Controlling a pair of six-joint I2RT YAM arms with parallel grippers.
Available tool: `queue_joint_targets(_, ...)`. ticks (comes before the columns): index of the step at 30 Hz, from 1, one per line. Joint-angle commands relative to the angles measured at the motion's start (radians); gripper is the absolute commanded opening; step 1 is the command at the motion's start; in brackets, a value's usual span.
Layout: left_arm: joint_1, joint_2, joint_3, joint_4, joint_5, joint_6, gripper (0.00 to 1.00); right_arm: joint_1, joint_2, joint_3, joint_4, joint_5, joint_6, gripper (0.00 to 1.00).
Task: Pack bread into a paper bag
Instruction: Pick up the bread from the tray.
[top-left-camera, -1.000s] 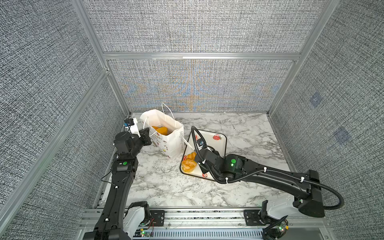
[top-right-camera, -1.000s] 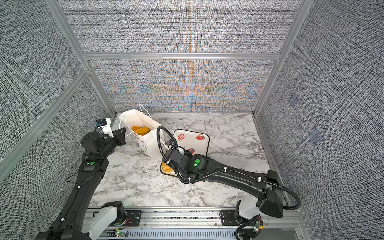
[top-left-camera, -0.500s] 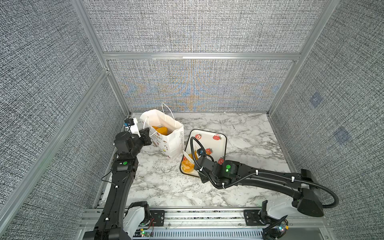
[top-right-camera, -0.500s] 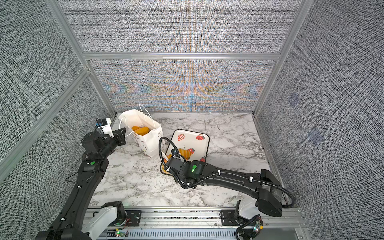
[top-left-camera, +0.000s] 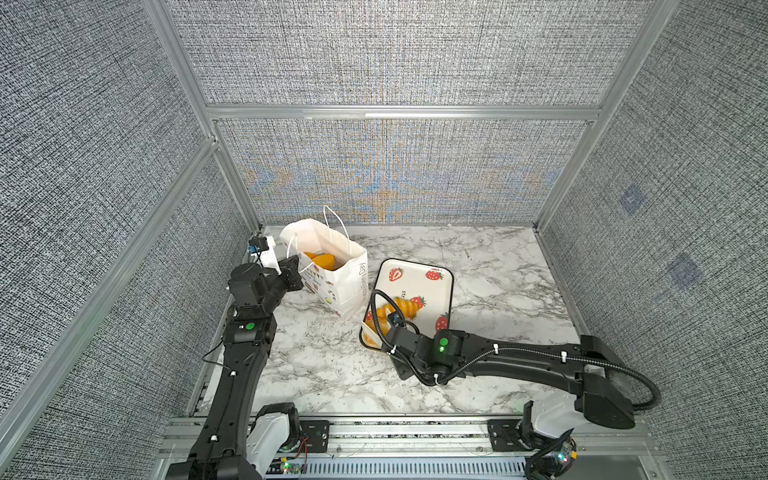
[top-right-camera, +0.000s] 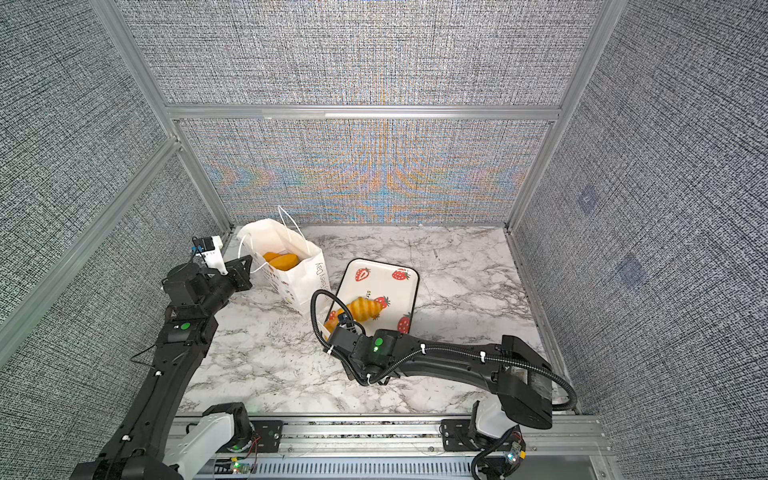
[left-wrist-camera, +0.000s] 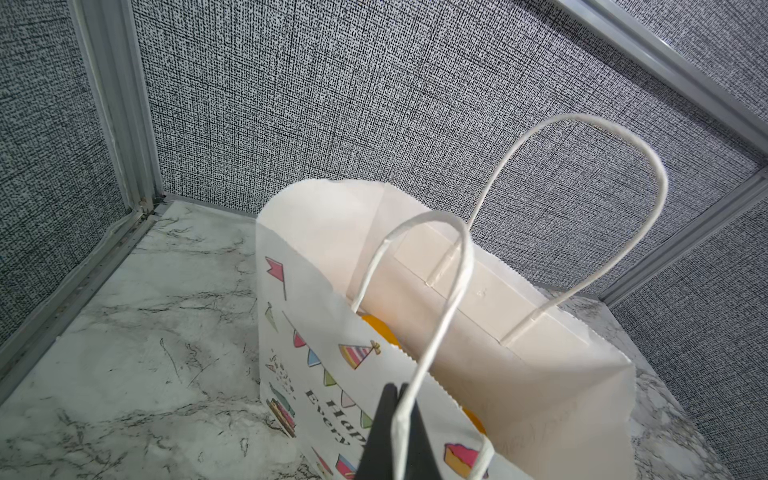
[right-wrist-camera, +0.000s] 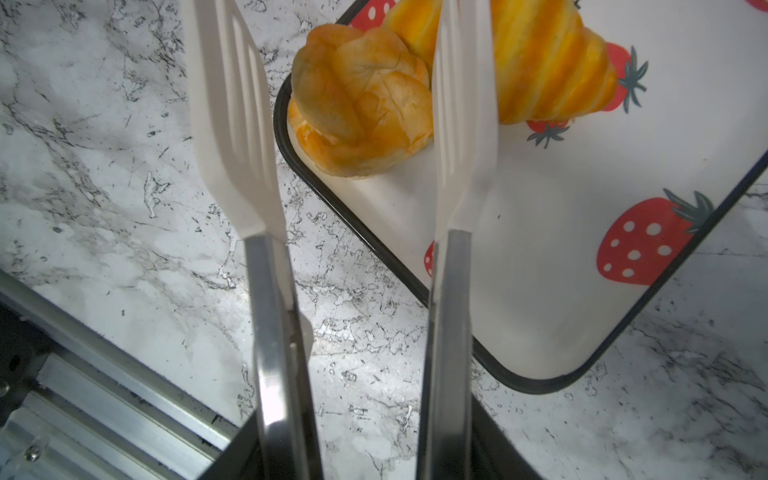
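The white paper bag stands open at the back left, with orange bread inside. My left gripper is shut on the bag's near cord handle. On the strawberry tray lie a striped croissant and a golden roll in its near left corner. My right gripper carries white-tipped tongs. They hang open over the roll, one blade on each side of it, and hold nothing.
The marble table is fenced by grey fabric walls and aluminium posts. A metal rail runs along the front edge. The bag stands right beside the tray's left rim, close to the back left corner.
My right arm has drawn back toward the front, so its tongs now sit over the tray's near left corner, slightly wider. The left gripper and bag have not moved.
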Motion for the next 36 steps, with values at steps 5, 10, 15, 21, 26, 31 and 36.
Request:
queue_joint_targets(5, 0.001, -0.002, -0.003, 0.023, 0.01, -0.002, 0.0, 0.001, 0.006, -0.015, 0.021, -0.009, 0.021, 0.56)
queue_joint_targets(10, 0.0, -0.002, -0.002, 0.023, 0.012, -0.002, 0.0, 0.001, 0.002, -0.028, 0.025, -0.022, 0.025, 0.58)
queue_joint_targets(15, 0.0, -0.001, -0.002, 0.023, 0.01, -0.002, 0.0, 0.001, -0.007, -0.05, 0.028, -0.027, 0.032, 0.59)
queue_joint_targets(21, 0.001, 0.0, -0.003, 0.023, 0.012, -0.002, 0.0, 0.001, -0.007, -0.065, 0.039, -0.037, 0.036, 0.59)
queue_joint_targets(26, 0.001, -0.001, -0.003, 0.021, 0.008, -0.001, 0.0, 0.001, 0.004, -0.068, 0.055, -0.056, 0.028, 0.59)
queue_joint_targets(31, 0.0, -0.001, -0.003, 0.02, 0.008, -0.001, 0.0, -0.007, 0.015, -0.075, 0.066, -0.059, 0.029, 0.59)
queue_joint_targets(36, 0.0, -0.004, -0.001, 0.02, 0.005, 0.0, 0.0, -0.019, 0.021, -0.079, 0.079, -0.067, 0.022, 0.6)
